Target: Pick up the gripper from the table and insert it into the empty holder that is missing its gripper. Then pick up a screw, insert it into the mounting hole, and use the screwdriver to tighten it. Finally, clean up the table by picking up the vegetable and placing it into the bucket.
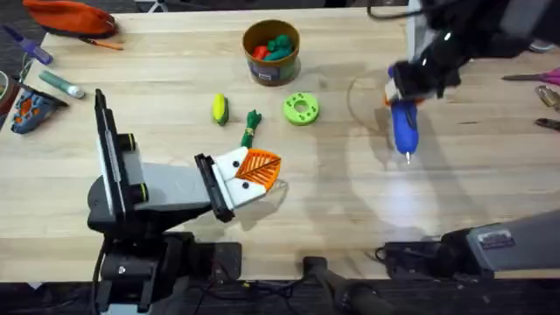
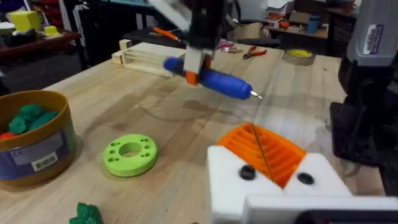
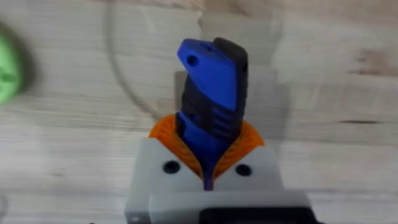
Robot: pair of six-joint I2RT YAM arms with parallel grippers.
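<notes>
My right gripper (image 1: 407, 92) hangs over the right half of the table (image 1: 350, 219), shut on the blue screwdriver (image 1: 403, 125). The screwdriver's metal bit points toward the near edge, and its blue body (image 3: 211, 81) sits between my orange pads. My left gripper (image 1: 262, 166) rests near the middle, shut, its two white fingers both carrying orange ribbed tips (image 2: 264, 149) pressed together. I cannot tell which tip is the task's gripper. A bare holder and the screw are out of view. A yellow vegetable (image 1: 220, 108) and a green-topped one (image 1: 251, 129) lie just beyond the left gripper. The tan bucket (image 1: 271, 52) stands behind them, holding green and red pieces.
A bright green disc with holes (image 1: 300, 108) lies right of the vegetables. An orange pouch (image 1: 70, 16) and pens (image 1: 61, 83) sit at the far left. Pliers (image 1: 549, 122) lie at the right edge. A wooden rack (image 2: 143, 59) and a tape roll (image 2: 298, 55) sit at the table's right side.
</notes>
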